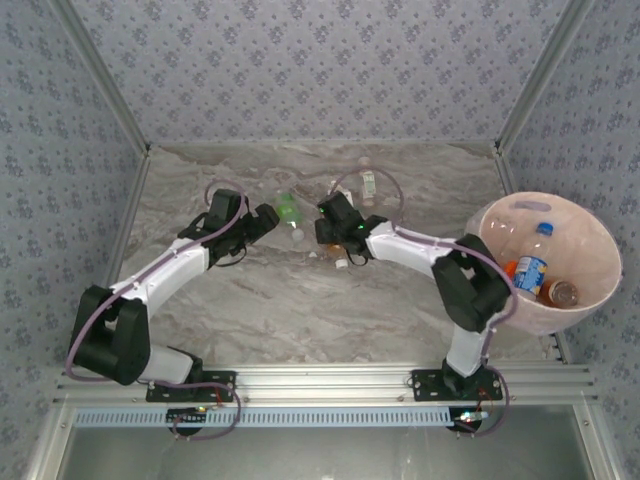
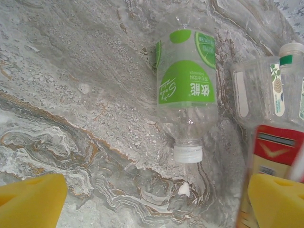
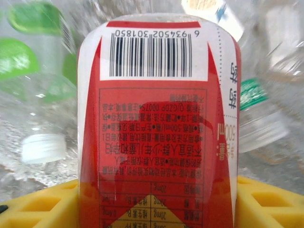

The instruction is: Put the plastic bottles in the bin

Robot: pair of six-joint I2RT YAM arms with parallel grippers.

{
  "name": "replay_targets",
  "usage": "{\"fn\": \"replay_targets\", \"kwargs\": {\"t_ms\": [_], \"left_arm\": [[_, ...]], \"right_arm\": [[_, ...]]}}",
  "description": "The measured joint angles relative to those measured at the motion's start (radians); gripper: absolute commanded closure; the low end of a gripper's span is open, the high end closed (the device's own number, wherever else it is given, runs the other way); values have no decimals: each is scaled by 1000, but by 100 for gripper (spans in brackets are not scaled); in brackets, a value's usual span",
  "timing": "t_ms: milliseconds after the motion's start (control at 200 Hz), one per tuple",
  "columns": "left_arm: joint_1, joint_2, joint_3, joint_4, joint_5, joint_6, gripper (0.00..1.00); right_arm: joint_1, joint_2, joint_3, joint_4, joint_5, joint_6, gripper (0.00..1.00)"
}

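My right gripper has its yellow fingers pressed against both sides of the red-labelled bottle, so I judge it clamped on that one. My left gripper is spread wide and holds nothing. The green-labelled bottle lies on the table at its 12 o'clock, with the white cap pointing back at the camera.

The bin sits at 3 o'clock on the table, well apart from both grippers, with a blue-labelled bottle and an orange one already inside.

My worries:
- The two grippers work close together, and the red bottle stands just beside my left pad at 4 o'clock in the left wrist view, so lifting it could clip that finger.
- A thin, smooth bottle may buckle or squirt out during the long swing to the bin.
- Neighbouring bottles crowd the red one and could get knocked rolling.

The red label's barcode reads 6 934502 301850, and "500ml" runs down its side. The rest is small Chinese print. The green label carries white Chinese characters that I can't read with any confidence.
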Motion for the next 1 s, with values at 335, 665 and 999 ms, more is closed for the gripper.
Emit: {"fn": "replay_targets", "kwargs": {"t_ms": [335,665,999], "left_arm": [[0,36,1,11,42,-1,2],[-5,57,17,34,67,-4,2],[-37,107,67,35,77,-4,2]], "right_arm": [[0,-303,-128,90,32,-113,44],[0,-457,-85,24,93,-228,47],[-18,-667,-19,-97,149,-317,46]]}}
